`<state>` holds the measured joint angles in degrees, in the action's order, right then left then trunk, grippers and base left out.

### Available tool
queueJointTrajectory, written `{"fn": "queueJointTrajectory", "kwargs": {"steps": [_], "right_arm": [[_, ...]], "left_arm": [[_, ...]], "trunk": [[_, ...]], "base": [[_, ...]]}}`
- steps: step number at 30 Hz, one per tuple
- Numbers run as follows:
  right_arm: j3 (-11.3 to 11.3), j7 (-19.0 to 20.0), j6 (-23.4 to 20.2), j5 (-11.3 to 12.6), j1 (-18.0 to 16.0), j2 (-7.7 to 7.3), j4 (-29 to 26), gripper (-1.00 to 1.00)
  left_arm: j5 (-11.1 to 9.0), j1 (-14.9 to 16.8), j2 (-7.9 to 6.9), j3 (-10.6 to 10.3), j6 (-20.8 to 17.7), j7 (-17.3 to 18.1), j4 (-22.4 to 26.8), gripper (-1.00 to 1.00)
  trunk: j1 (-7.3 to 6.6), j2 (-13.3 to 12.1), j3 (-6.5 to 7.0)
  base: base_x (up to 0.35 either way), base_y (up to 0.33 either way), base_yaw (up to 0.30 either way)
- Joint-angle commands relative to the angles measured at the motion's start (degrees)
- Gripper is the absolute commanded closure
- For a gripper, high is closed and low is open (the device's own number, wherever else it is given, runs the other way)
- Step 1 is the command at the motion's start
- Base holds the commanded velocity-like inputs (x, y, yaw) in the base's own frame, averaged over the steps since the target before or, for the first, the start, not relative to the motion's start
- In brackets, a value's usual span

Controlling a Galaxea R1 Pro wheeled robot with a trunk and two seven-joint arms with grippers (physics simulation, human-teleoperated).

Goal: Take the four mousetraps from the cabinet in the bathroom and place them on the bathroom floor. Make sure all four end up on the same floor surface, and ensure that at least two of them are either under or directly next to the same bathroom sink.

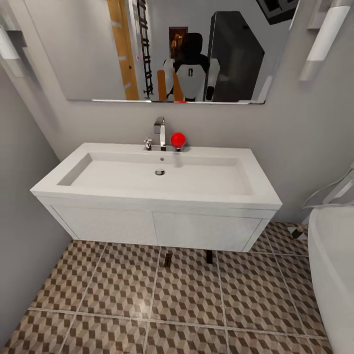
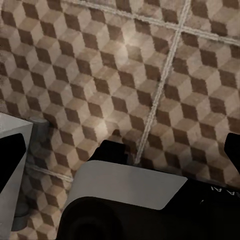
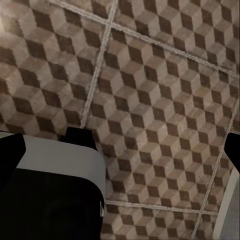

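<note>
The white wall-hung sink (image 1: 162,196) with a chrome tap (image 1: 160,130) faces me in the head view. Two small dark-brown mousetraps (image 1: 167,259) (image 1: 209,256) lie on the cube-patterned bathroom floor (image 1: 123,295), just under the sink's front edge. The cabinet is in view. In the left wrist view my left gripper (image 2: 122,155) is open over bare floor tiles (image 2: 100,60), its black fingertips (image 2: 10,160) far apart. My right gripper (image 3: 121,150) is open too, above floor tiles (image 3: 160,90), with nothing between its fingers.
A red ball (image 1: 177,139) sits beside the tap. The white bathtub (image 1: 334,265) rim stands at the right and a grey wall (image 1: 19,196) closes the left. A mirror (image 1: 98,49) above the sink reflects the robot. Parts of my own base (image 2: 125,185) show below both grippers.
</note>
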<state>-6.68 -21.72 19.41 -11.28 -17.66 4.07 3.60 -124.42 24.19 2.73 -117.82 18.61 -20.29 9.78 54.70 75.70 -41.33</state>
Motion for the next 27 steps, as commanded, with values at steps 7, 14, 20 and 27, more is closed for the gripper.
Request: {"fn": "queueJointTrajectory", "kwargs": {"steps": [7, 14, 20, 27], "right_arm": [[-0.4, -0.4, 0.2, -0.2, -0.1, 0.03, 0.3, -1.0], [-0.4, -0.4, 0.2, -0.2, -0.1, 0.05, 0.3, -1.0], [-0.4, -0.4, 0.2, -0.2, -0.1, 0.06, 0.3, -1.0], [-0.4, -0.4, 0.2, -0.2, -0.1, 0.06, 0.3, -1.0]], "left_arm": [[-0.3, 0.1, -0.05, -0.5, 0.3, -0.4, 0.2, -1.0], [-0.3, 0.1, -0.03, -0.5, 0.3, -0.4, 0.2, -1.0], [-0.3, 0.0, -0.01, -0.5, 0.3, -0.3, 0.2, -1.0], [-0.3, 0.0, 0.0, -0.5, 0.3, -0.3, 0.2, -1.0]], "trunk": [[-1.54, -2.8, 1.22], [-3.08, -5.6, 2.48], [-4.4, -8.0, 3.55], [-5.94, -10.8, 4.81]], "base": [[0.0, 0.0, 0.0], [0.0, 0.0, 0.0], [0.0, 0.0, 0.0], [0.0, 0.0, 0.0]]}}
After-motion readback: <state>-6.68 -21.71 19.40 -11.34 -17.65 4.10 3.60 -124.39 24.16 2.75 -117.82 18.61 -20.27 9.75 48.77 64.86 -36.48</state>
